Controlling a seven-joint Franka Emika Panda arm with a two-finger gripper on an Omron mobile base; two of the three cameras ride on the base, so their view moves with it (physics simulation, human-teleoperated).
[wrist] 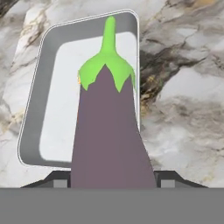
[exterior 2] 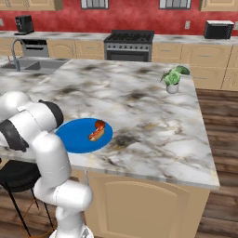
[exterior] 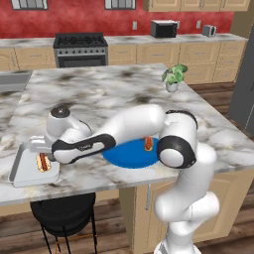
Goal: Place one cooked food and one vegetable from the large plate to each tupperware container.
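Observation:
My gripper [wrist: 109, 183] is shut on a purple eggplant [wrist: 109, 131] with a green cap and stem, which points away from the hand. It hangs over a light grey tupperware container [wrist: 33, 96]. From the left base view that tray [exterior: 20, 171] lies at the counter's front left corner with a hot dog [exterior: 43, 162] in it, and my gripper [exterior: 38, 146] is just above its far end. The large blue plate [exterior: 124, 156] [exterior 2: 76, 137] sits to the right, near the front edge, with another hot dog [exterior: 148, 144] [exterior 2: 96, 132] on it.
A potted plant [exterior: 173, 77] [exterior 2: 173, 79] stands at the far right of the marble island. A black stool [exterior: 62, 211] [exterior 2: 18, 174] sits below the front edge. A sink [exterior 2: 28, 65] lies at the far left, with a stove [exterior: 80, 49] along the back wall.

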